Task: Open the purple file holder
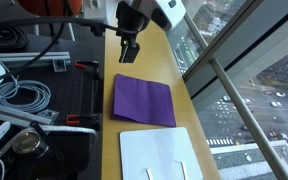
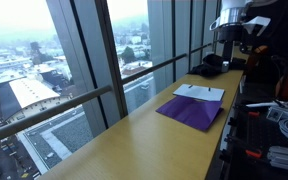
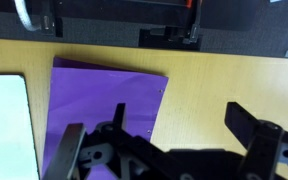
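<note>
The purple file holder [image 1: 144, 98] lies flat and closed on the wooden table [image 1: 149, 60]. It also shows in an exterior view [image 2: 194, 112] and in the wrist view [image 3: 99, 100]. My gripper [image 1: 130, 50] hangs open and empty above the table, at the holder's far edge. In the wrist view its right finger is over bare wood and its left one over the holder, without touching it.
A white flat sheet [image 1: 159, 155] lies next to the holder, seen too in the wrist view [image 3: 4, 125]. Cables and black equipment [image 1: 24, 95] fill one side of the table. A window railing [image 1: 234, 90] runs along the opposite side. A black object [image 2: 212, 65] sits farther along.
</note>
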Motion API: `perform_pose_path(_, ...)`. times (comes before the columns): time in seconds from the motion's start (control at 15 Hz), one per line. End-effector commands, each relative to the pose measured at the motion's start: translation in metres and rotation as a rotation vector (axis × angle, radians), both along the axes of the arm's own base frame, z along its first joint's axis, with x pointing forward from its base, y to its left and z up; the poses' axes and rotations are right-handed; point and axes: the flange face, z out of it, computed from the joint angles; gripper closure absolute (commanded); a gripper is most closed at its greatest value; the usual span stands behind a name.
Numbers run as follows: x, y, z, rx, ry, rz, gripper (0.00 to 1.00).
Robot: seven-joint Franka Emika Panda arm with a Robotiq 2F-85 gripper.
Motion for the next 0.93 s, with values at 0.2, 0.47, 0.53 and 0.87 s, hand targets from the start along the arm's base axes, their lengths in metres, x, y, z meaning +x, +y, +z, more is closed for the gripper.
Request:
perform_pose_path(0.2,0.033,-0.038,-0.056,-0.069,-0.016,-0.081,0.0)
perform_pose_path(0.47,0.036,-0.055,-0.092,-0.108,0.0,-0.119,0.0)
perform_pose_path(0.53,0.037,-0.059,-0.098,-0.117,0.005,-0.126,0.0)
perform_pose_path(0.87,0.042,-0.072,-0.128,-0.135,0.034,-0.149,0.0)
